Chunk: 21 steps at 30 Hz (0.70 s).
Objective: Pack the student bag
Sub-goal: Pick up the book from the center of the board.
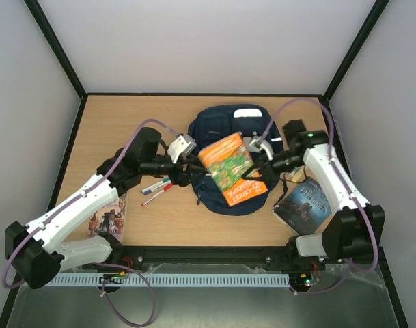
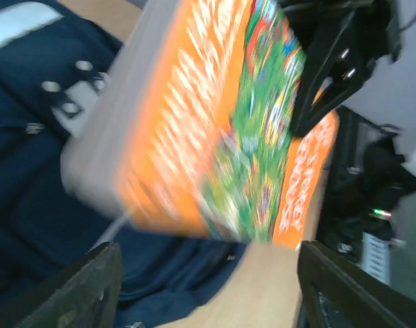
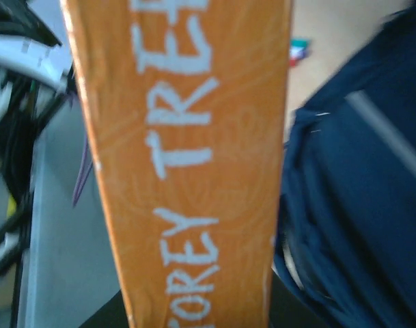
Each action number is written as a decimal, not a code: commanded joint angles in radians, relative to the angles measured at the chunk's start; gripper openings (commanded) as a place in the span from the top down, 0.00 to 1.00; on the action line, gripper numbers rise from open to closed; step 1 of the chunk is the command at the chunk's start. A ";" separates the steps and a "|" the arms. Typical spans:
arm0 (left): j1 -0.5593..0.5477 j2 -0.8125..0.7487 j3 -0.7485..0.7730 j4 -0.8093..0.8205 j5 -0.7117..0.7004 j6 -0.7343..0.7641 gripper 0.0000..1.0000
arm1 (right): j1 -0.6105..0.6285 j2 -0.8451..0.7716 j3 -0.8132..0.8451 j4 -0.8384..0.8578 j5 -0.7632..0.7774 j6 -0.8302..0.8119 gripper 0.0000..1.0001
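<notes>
Student bag [image 1: 220,127] lies beneath the orange book [image 1: 232,169] that right fingers [image 2: 325,78] pinch; left fingers [image 2: 85,290] gape empty.

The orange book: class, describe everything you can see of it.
The orange book is thick, with a green cover picture and white spine lettering. It is tilted, cover up, over the navy backpack, pinched at its spine edge by the right end effector. The left end effector stands open beside it.
</notes>
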 commanded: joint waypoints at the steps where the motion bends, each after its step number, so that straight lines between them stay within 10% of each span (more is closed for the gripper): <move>1: -0.015 -0.003 0.015 0.030 -0.257 -0.014 0.23 | -0.233 -0.004 0.013 -0.052 -0.153 0.010 0.99; 12: -0.221 0.160 0.020 0.134 -0.734 0.037 0.01 | -0.534 -0.238 -0.207 0.315 -0.158 0.346 0.99; 21: -0.335 0.313 0.035 0.228 -0.634 0.143 0.16 | -0.550 -0.530 -0.451 0.704 0.177 0.655 0.99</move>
